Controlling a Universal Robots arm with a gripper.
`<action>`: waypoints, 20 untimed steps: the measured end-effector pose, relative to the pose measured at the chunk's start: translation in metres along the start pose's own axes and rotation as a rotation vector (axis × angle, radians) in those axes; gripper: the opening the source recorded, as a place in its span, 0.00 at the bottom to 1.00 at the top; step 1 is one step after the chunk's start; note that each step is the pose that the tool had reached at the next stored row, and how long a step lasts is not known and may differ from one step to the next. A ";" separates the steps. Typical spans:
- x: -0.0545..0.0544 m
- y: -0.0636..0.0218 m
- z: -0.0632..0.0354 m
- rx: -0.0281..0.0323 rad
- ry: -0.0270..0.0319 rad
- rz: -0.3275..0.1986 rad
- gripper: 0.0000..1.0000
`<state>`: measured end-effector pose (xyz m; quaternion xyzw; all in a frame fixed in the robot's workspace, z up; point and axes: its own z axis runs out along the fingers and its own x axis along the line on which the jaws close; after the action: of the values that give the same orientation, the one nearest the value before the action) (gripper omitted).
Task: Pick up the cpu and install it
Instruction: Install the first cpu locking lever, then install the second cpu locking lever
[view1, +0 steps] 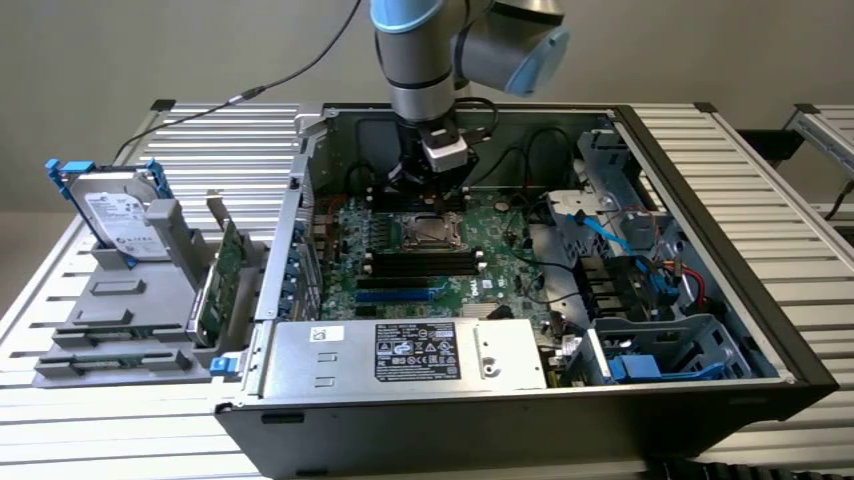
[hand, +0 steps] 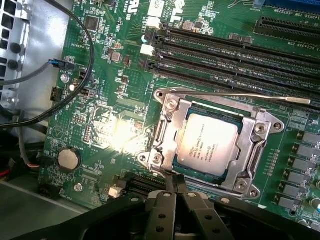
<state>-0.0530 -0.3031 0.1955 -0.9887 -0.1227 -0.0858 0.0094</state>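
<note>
In the exterior view, the arm reaches into the open computer case (view1: 787, 375) on the bench (view1: 747, 160), and the gripper (view1: 430, 190) hangs just above the socket (view1: 430, 232). In the wrist view, the cpu (hand: 209, 143) lies inside the socket frame (hand: 252, 150), so it seems already installed; the fingers (hand: 170, 187) are pressed together, holding nothing, at the frame's edge.

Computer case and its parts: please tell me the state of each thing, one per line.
cpu: seated in socket frame.
gripper: shut, empty, at the frame's edge.
computer case: side open.
memory slots: empty.
hard drive: outside case, upright in holder.
</note>
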 end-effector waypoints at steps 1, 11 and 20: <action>0.000 0.0001 0.0001 0.0004 0.0001 -0.001 0.11; 0.001 0.0004 0.0004 0.0159 0.0039 0.000 0.11; 0.003 0.0003 -0.0038 0.0240 0.0001 0.001 0.11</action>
<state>-0.0509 -0.3029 0.1997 -0.9886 -0.1232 -0.0843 0.0213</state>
